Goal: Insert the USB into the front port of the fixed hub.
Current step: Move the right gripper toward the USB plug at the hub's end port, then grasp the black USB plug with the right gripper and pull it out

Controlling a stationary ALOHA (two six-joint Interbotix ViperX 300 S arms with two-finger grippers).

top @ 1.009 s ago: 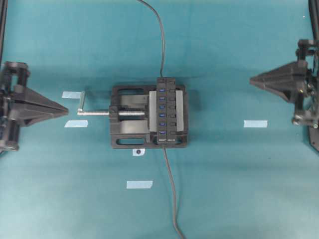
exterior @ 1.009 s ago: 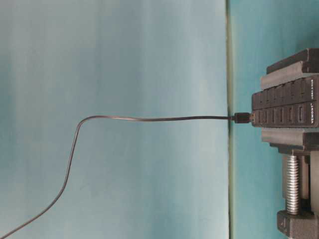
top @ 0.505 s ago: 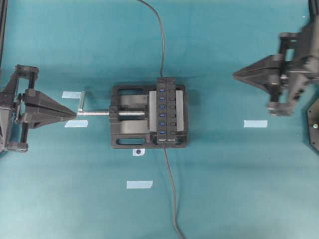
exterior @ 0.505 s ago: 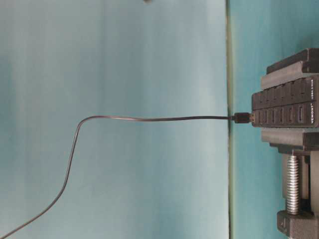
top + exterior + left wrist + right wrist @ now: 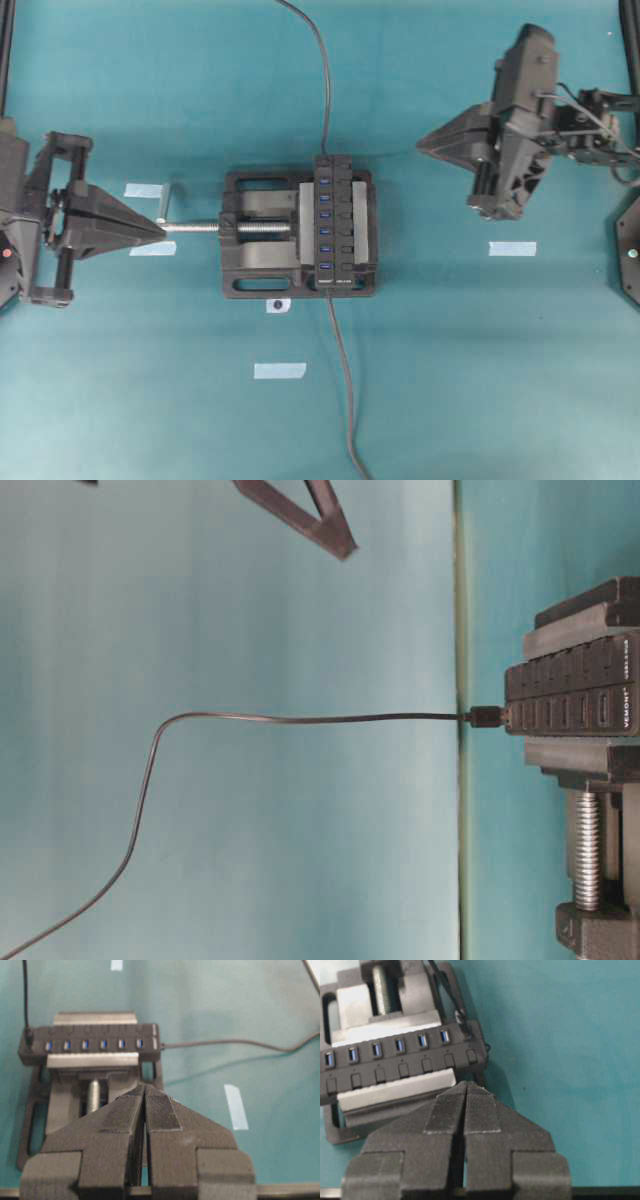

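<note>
The fixed hub (image 5: 336,222) is a long black bar with a row of blue ports, clamped in a black vise (image 5: 255,262) at mid-table. The USB plug (image 5: 487,717) touches the hub's far end, in line with the ports, also seen as the plug (image 5: 28,1036). Its thin dark cable (image 5: 325,90) leads away from there. How deep the plug sits I cannot tell. My left gripper (image 5: 160,228) is shut and empty, tip at the vise's crank (image 5: 165,203). My right gripper (image 5: 420,148) is shut and empty, right of the hub and well apart.
A second dark cable (image 5: 346,400) leaves the hub's near end toward the front edge. Pale tape strips lie on the teal table: one (image 5: 148,190) and another (image 5: 152,248) by the crank, a third (image 5: 512,248) on the right. The silver vise screw (image 5: 200,227) points left.
Both arms have swung in from the table's sides toward the vise. The right one came further and tilted over. Both grippers stayed shut; the plug and hub have not moved.
</note>
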